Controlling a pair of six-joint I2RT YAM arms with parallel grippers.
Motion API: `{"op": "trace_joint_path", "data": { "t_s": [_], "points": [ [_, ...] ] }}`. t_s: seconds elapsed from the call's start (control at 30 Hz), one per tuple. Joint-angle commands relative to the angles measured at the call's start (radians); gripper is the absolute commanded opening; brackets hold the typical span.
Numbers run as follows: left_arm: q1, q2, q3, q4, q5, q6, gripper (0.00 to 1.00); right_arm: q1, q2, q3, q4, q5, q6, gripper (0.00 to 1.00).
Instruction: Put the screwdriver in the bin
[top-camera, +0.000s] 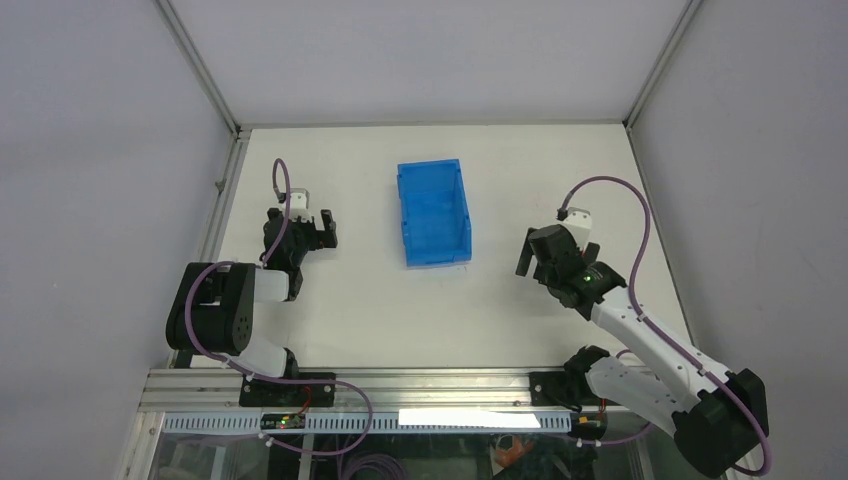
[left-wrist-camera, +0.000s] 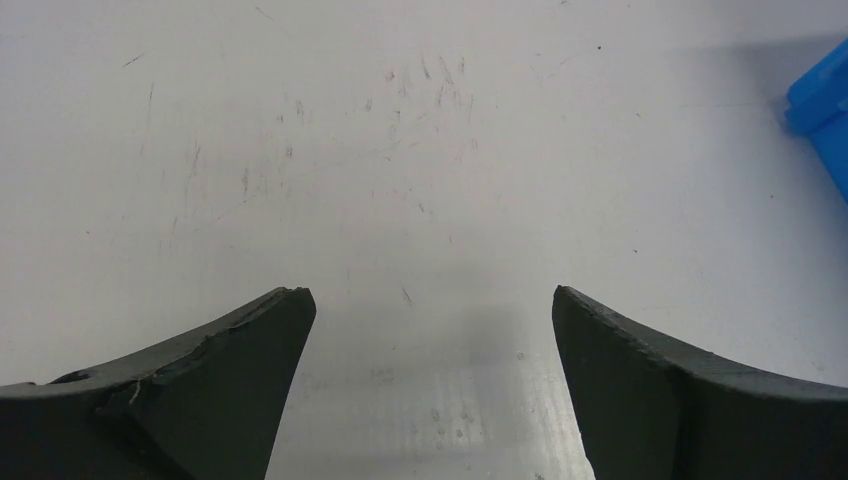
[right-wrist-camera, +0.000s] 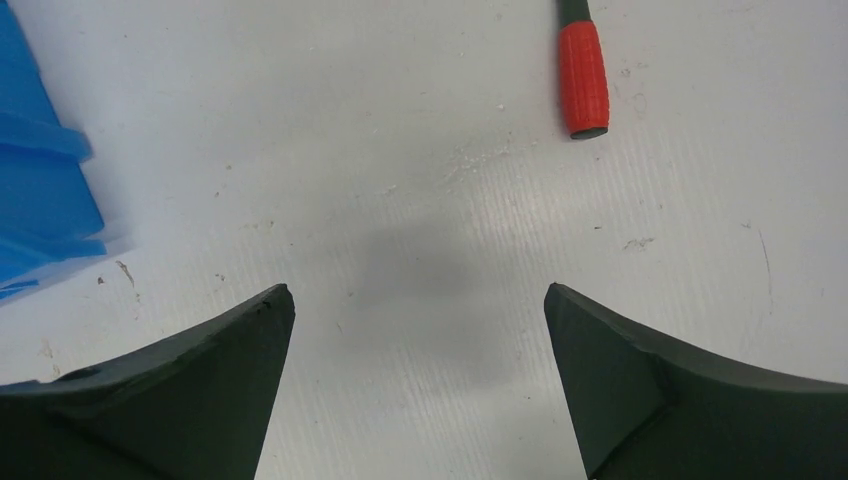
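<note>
Right claw (right-wrist-camera: 415, 300) wide, empty; small red-handled screwdriver (right-wrist-camera: 583, 75) lies ahead at upper right of wrist frame, axis seemingly pointing away, shaft cropped; this claw the nearer.

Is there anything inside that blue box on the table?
Nothing shows inside the bin: from above, only its bare blue floor. The screwdriver lies outside it on the table, ahead of the right gripper. Corners under the rim are too small to judge.
</note>
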Motion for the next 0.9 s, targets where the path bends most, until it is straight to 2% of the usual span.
{"op": "trace_joint_path", "data": {
  "t_s": [0.0, 0.13, 0.2, 0.3, 0.33, 0.5, 0.73, 0.87],
  "points": [
    [-0.008, -0.024, 0.005, 0.027, -0.003, -0.017, 0.99, -0.004, -0.008, 0.026, 0.029, -0.009, 0.0, 0.99],
    [-0.009, -0.024, 0.005, 0.027, -0.003, -0.018, 0.99, -0.013, 0.05, 0.118, 0.018, 0.004, -0.049, 0.99],
    [-0.008, -0.024, 0.005, 0.027, -0.003, -0.017, 0.99, -0.058, 0.097, 0.191, 0.0, -0.002, -0.088, 0.99],
    [-0.009, -0.025, 0.005, 0.027, -0.003, -0.017, 0.99, -0.202, 0.183, 0.305, -0.01, -0.133, -0.181, 0.99],
    [-0.009, -0.024, 0.005, 0.027, -0.003, -0.018, 0.99, -0.258, 0.213, 0.335, -0.008, -0.222, -0.222, 0.99],
    [-0.009, -0.024, 0.005, 0.027, -0.004, -0.018, 0.99, -0.432, 0.386, 0.439, -0.033, -0.327, -0.36, 0.99],
    [-0.008, -0.024, 0.005, 0.027, -0.003, -0.017, 0.99, -0.569, 0.653, 0.497, -0.021, -0.428, -0.372, 0.99],
    [-0.008, -0.024, 0.005, 0.027, -0.003, -0.017, 0.99, -0.604, 0.759, 0.497, 0.003, -0.418, -0.352, 0.99]
  ]
}}
